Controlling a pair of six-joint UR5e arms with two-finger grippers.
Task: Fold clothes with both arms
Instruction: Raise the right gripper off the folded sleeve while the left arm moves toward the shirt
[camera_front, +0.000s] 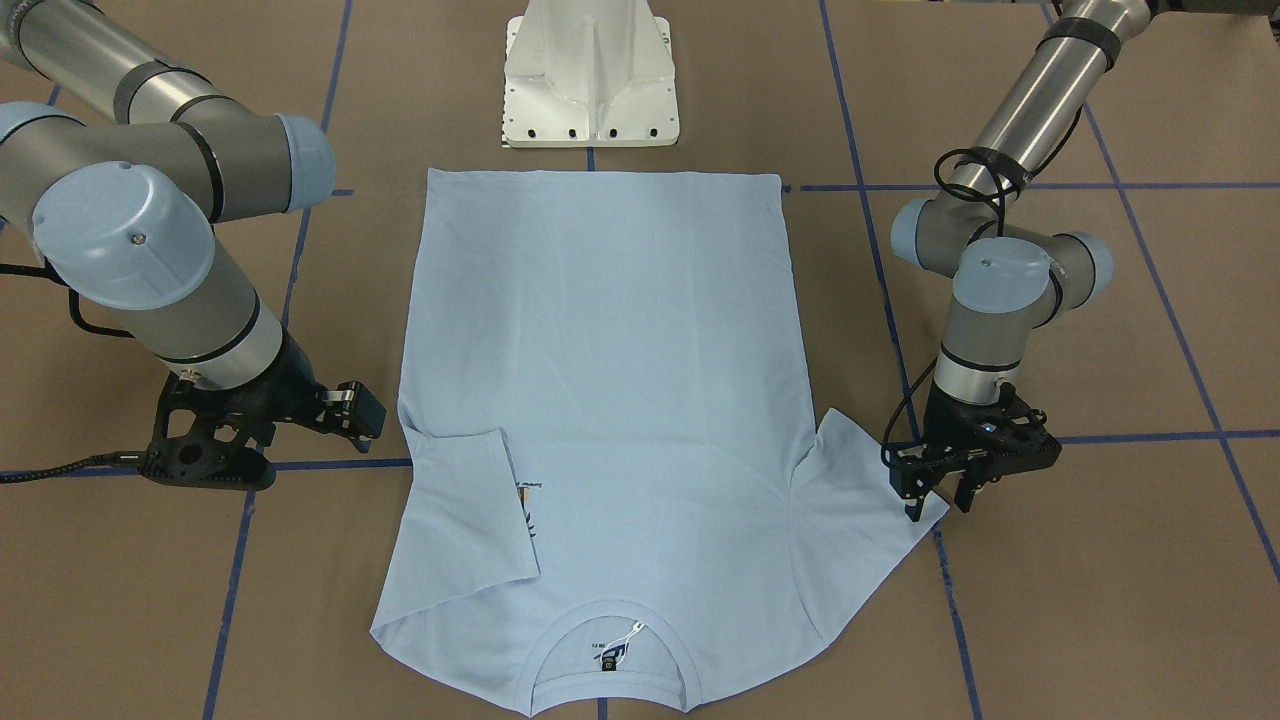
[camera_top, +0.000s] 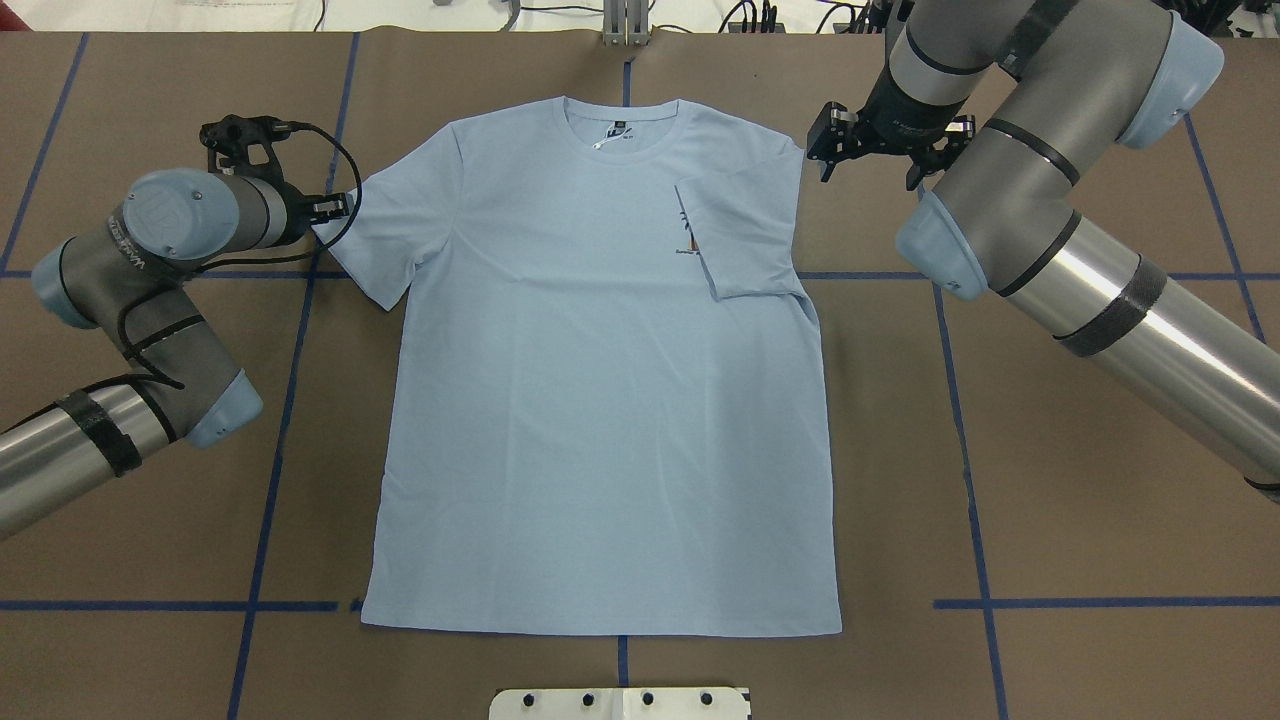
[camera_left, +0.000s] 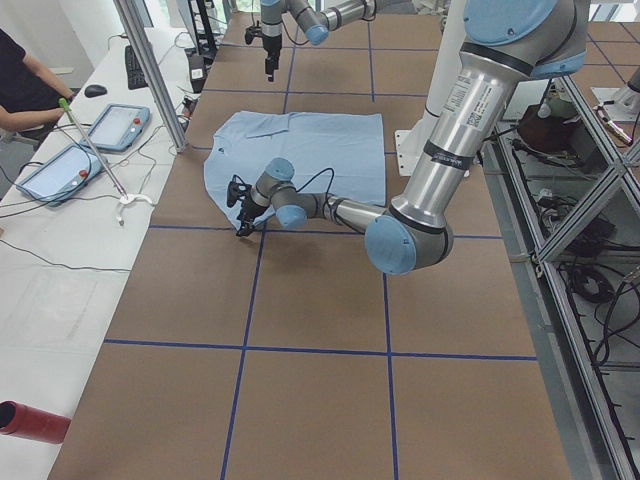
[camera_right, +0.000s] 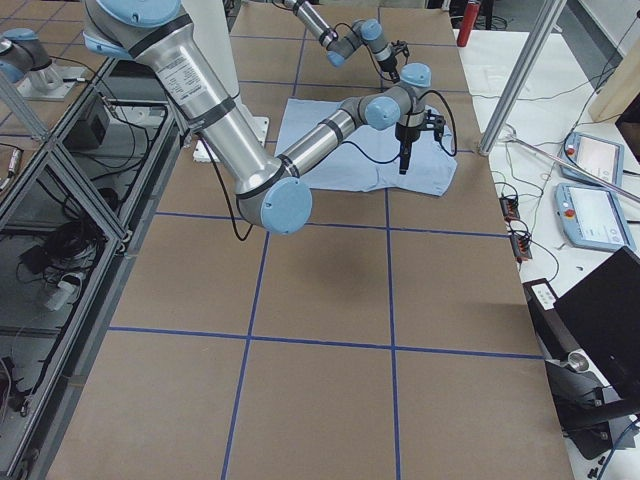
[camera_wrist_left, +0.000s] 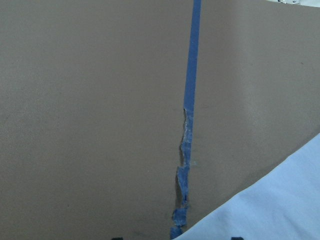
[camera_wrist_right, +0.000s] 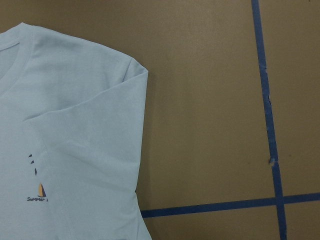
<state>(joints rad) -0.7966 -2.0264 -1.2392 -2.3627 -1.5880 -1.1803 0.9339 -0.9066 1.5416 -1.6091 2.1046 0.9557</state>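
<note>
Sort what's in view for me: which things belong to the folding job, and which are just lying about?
Job: light blue T-shirt, left pincer, right pincer.
Lying about: white pedestal base, blue tape lines, red cylinder, two tablets.

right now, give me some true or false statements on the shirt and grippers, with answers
1. The sleeve on the robot's right is folded in over the shirt. True.
2. The left gripper is open at the other sleeve's edge. True.
3. That other sleeve is folded too. False: it lies spread flat.
4. The right gripper grips the shirt. False: it is beside it, off the cloth.
5. The collar lies nearest the base. False: the hem does.
</note>
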